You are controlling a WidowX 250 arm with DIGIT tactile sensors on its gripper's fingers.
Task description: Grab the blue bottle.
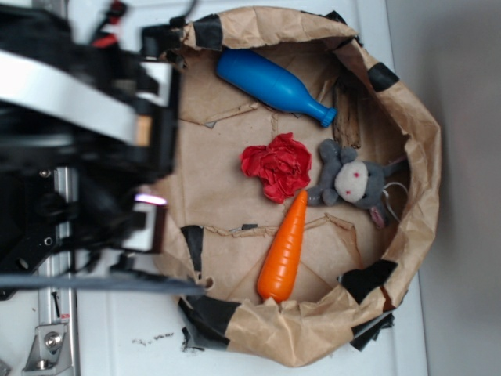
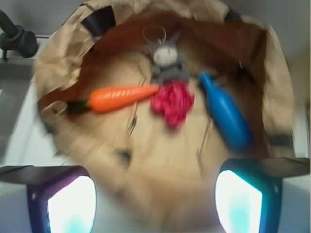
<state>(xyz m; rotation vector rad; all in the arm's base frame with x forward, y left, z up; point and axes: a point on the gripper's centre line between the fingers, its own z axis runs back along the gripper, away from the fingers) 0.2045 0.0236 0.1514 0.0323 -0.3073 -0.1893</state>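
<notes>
The blue bottle (image 1: 272,84) lies on its side in the brown paper nest (image 1: 415,117), near its upper rim, neck pointing right. In the wrist view the blue bottle (image 2: 227,114) lies at the right, ahead of the right finger. My gripper (image 1: 160,137) hangs at the nest's left edge, left of the bottle and apart from it. In the wrist view the gripper (image 2: 155,199) is open, its two fingers (image 2: 73,204) wide apart with only paper between them.
A red crumpled cloth (image 1: 277,165), a grey plush animal (image 1: 354,178) and an orange carrot (image 1: 285,249) lie in the nest below the bottle. The nest has raised paper walls with black tape patches (image 1: 368,280). The robot's arm (image 1: 70,102) fills the left side.
</notes>
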